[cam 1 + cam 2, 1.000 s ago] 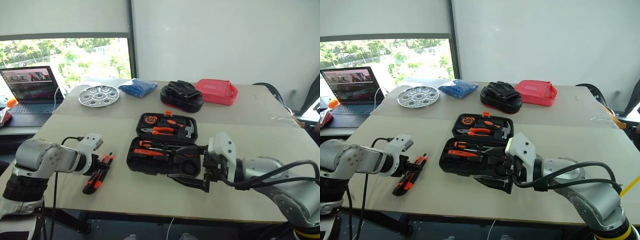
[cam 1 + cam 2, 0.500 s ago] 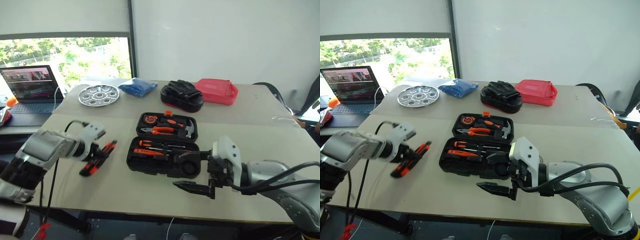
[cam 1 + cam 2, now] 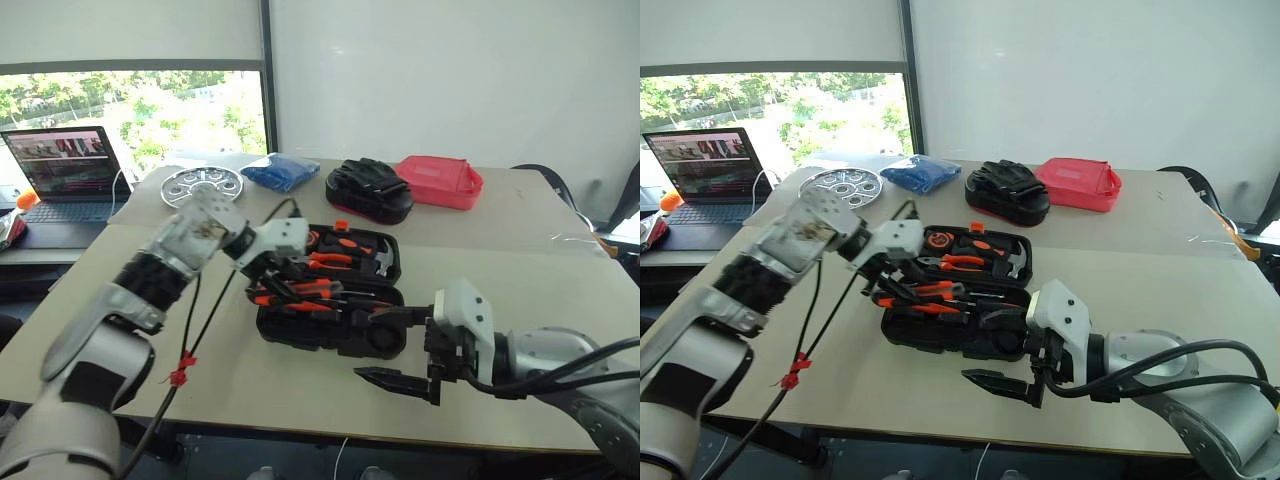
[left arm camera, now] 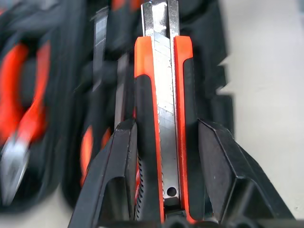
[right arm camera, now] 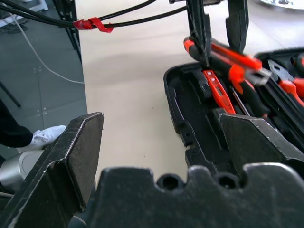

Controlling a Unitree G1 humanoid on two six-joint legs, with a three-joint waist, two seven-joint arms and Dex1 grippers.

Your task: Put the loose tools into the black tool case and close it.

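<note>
Gripping the utility knife, left claw now over black tool case, right claw gaping empty.

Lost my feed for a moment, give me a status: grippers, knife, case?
Left gripper shut on utility knife, over the open tool case. Right gripper open, empty, at the case's near edge. Knife not seated yet. Nothing blocking.

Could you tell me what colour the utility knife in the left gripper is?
The utility knife is orange and black with a silver blade; left wrist view.
</note>
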